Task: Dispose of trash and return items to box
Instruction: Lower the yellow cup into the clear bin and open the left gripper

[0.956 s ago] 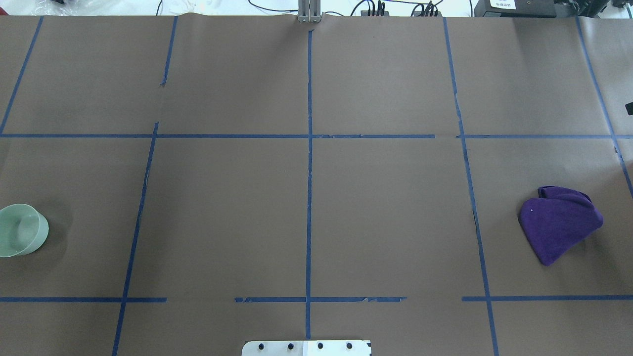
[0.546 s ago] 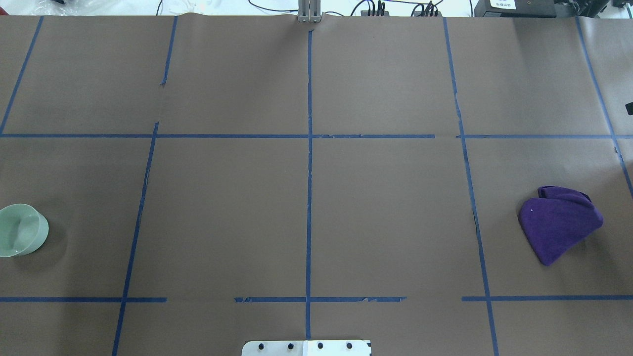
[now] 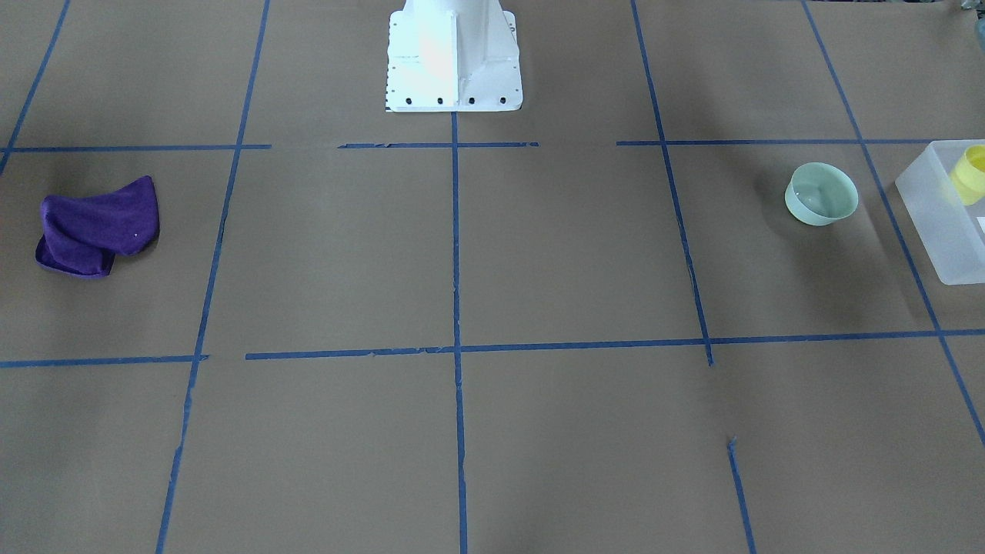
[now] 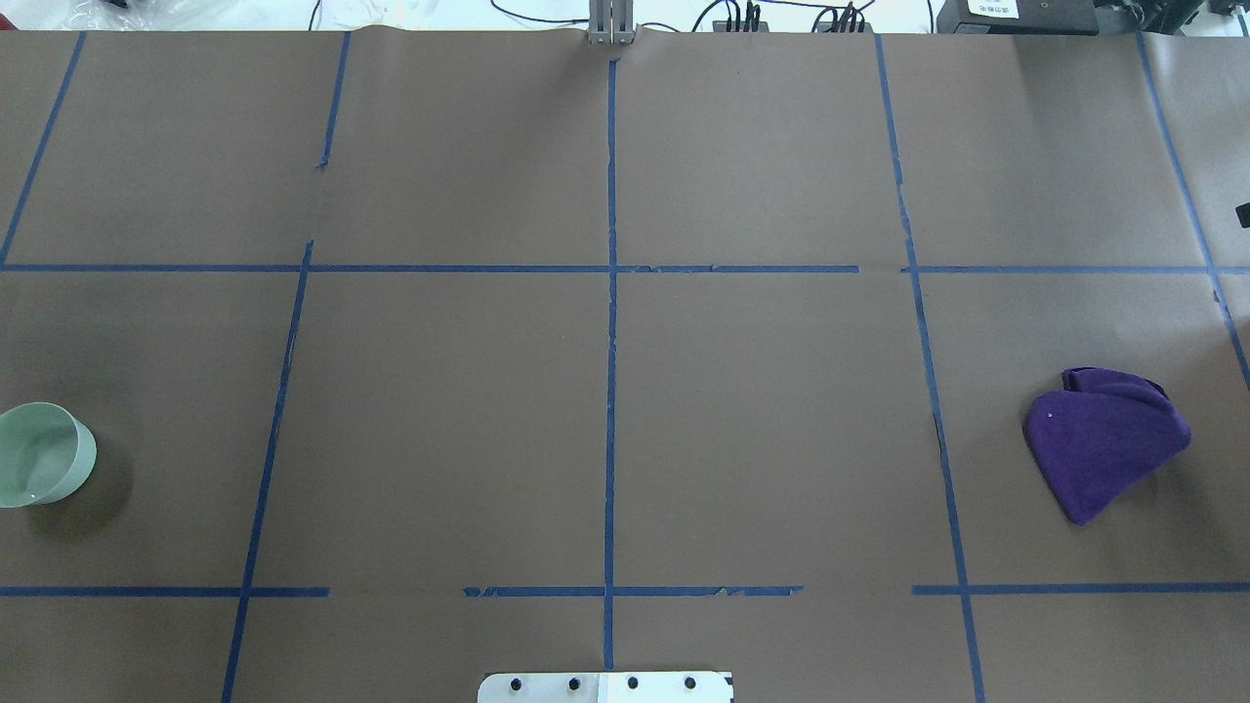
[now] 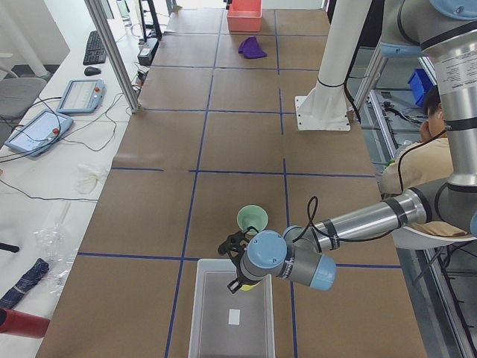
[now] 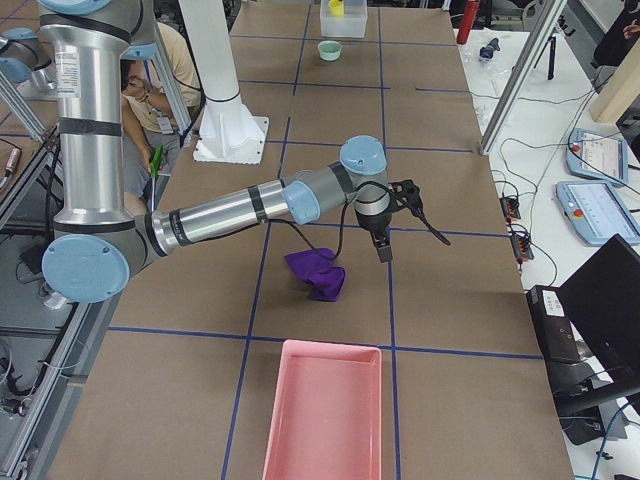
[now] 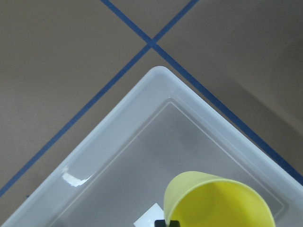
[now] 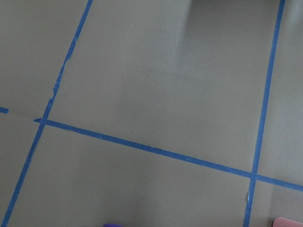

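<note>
The yellow cup hangs tilted over one corner of the box, its mouth turned up toward the left wrist camera. It is inside the line of the rim but not yet down on the floor of the box. A dark tip of the left fingers shows at its lip, at about seven o'clock of the cup. Since the cup is in the air, I judge that the fingers are pinching its wall. Held past the rim like this, the cup should fall inside when it is let go rather than catch the wall. Nothing else shows in that corner of the box but a small white label.

In the front-facing view the pale green bowl stands upright on the tabletop at nine o'clock of the box, close by but apart. It is handy for a next pick, if it belongs.

Well apart across the tabletop, the purple cloth lies crumpled at twelve o'clock of a pink tray in the right side view. The right fingers hover near the cloth at about two o'clock. Whether they are spread or pressed together I cannot tell.
</note>
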Available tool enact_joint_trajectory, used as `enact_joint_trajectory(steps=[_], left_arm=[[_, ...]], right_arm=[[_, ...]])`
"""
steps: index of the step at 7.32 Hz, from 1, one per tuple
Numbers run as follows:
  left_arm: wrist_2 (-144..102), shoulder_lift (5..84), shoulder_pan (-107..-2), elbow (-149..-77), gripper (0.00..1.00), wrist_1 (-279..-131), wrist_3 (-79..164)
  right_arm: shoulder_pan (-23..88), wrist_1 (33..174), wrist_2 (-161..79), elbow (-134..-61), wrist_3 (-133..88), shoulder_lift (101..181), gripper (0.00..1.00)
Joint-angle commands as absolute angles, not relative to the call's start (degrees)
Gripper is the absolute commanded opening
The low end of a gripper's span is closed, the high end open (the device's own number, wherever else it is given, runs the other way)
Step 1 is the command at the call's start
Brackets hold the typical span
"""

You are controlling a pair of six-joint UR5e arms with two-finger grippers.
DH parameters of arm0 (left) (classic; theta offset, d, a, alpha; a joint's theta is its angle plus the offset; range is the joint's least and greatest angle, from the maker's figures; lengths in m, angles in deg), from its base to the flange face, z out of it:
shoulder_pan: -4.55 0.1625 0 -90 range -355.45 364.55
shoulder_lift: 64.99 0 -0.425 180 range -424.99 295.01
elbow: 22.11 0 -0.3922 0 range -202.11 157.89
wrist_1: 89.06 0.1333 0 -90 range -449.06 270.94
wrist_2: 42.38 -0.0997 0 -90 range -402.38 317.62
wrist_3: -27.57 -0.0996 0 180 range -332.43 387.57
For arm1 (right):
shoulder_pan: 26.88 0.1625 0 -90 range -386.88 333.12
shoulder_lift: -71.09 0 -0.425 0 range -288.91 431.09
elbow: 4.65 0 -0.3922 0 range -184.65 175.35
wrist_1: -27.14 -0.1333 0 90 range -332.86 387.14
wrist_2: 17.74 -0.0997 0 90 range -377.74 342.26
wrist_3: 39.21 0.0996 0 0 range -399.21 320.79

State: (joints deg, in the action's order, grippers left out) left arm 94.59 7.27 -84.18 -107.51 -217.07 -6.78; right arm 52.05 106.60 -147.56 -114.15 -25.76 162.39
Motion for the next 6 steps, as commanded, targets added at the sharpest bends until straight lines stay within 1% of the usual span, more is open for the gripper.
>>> enact_joint_trajectory(steps=[1,2,3,4,5,6], left_arm=[[95.34,7.17,-82.21,-106.22,0.00,-217.12,-6.97],[95.34,7.17,-81.94,-106.05,0.12,-217.12,-6.97],[95.43,7.17,-81.59,-106.04,0.19,-217.12,-6.97],[95.43,7.17,-81.59,-106.04,0.22,-217.29,-6.88],[95.43,7.26,-81.59,-106.04,0.29,-218.08,-6.62],[95.43,7.26,-81.59,-106.22,0.56,-219.30,-5.66]], right_arm=[[52.05,105.46,-147.55,-113.90,-25.67,162.49,1.00],[52.05,105.37,-147.55,-113.90,-25.76,162.84,1.00],[52.05,105.28,-147.55,-113.99,-25.76,162.93,1.00],[52.05,105.28,-147.55,-114.08,-25.67,162.84,1.00],[52.05,105.28,-147.55,-114.08,-25.67,162.84,1.00],[52.05,104.58,-147.64,-114.34,-25.67,162.76,1.00]])
